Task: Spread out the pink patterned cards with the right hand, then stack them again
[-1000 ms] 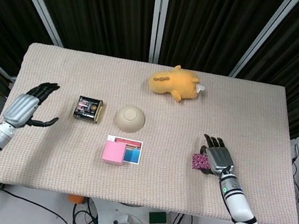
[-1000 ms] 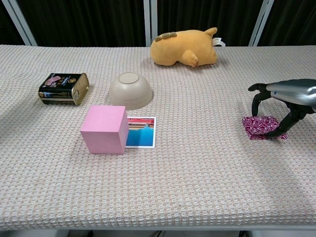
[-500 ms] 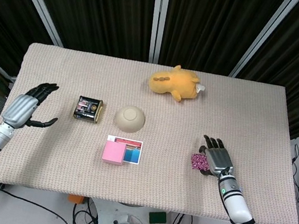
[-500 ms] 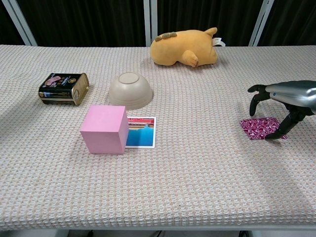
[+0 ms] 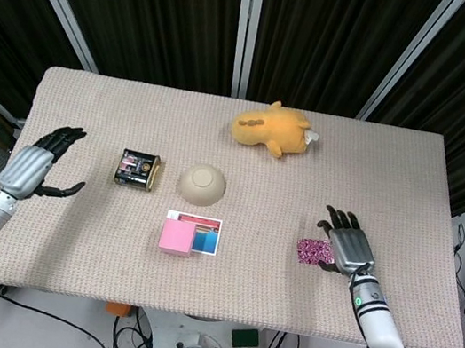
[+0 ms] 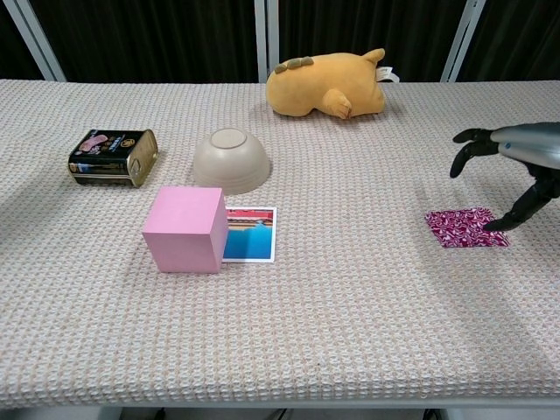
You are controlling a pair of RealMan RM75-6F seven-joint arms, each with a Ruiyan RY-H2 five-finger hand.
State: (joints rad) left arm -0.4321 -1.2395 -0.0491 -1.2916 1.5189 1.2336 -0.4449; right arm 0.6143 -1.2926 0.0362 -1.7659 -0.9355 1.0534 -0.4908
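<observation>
Head and chest views of the table. The pink patterned cards (image 6: 466, 227) lie in one squared pile at the right of the chest frame, flat on the woven table cover (image 6: 350, 315). I judge the pile neat because either the spread has not begun or the restacking is done; these views alone do not tell me which. My right hand (image 5: 349, 246) is just right of the pile in the head view, fingers apart and holding nothing. In the chest view one fingertip (image 6: 495, 227) reaches down beside the pile's right edge; whether it touches I cannot tell. I am raising and opening the hand while the cards lie within reach. My left hand (image 5: 28, 167), at the left edge of the head frame, is open and empty, parked well apart since the task gives it no part.
</observation>
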